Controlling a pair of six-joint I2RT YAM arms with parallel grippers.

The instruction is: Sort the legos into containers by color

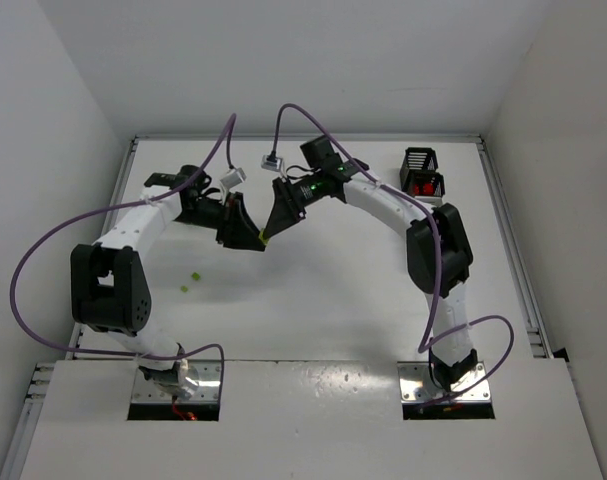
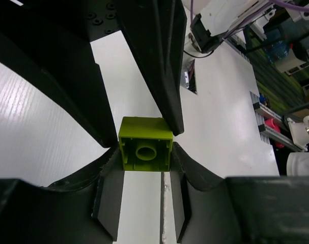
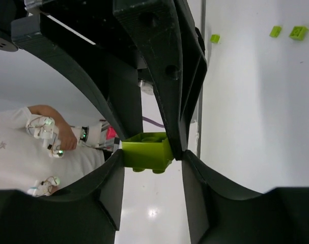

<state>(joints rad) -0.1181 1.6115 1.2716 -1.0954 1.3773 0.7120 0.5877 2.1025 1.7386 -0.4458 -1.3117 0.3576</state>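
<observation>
A lime-yellow lego (image 2: 145, 145) hangs above the middle of the table between both grippers, which meet tip to tip. My left gripper (image 1: 253, 238) (image 2: 144, 161) is shut on it, both pads snug on its sides. My right gripper (image 1: 270, 234) (image 3: 153, 161) faces it around the same lego (image 3: 146, 151). Its left pad touches the lego and its right pad stands a little off. Two black containers (image 1: 420, 160) stand at the far right, and the nearer one (image 1: 424, 185) holds red legos. I cannot make out the white containers.
Two loose lime legos (image 1: 195, 276) (image 1: 184, 290) lie on the table left of centre. The right wrist view shows three lime legos, one small (image 3: 215, 38) and two together (image 3: 298, 32). A person in white (image 3: 37, 152) is beyond the table.
</observation>
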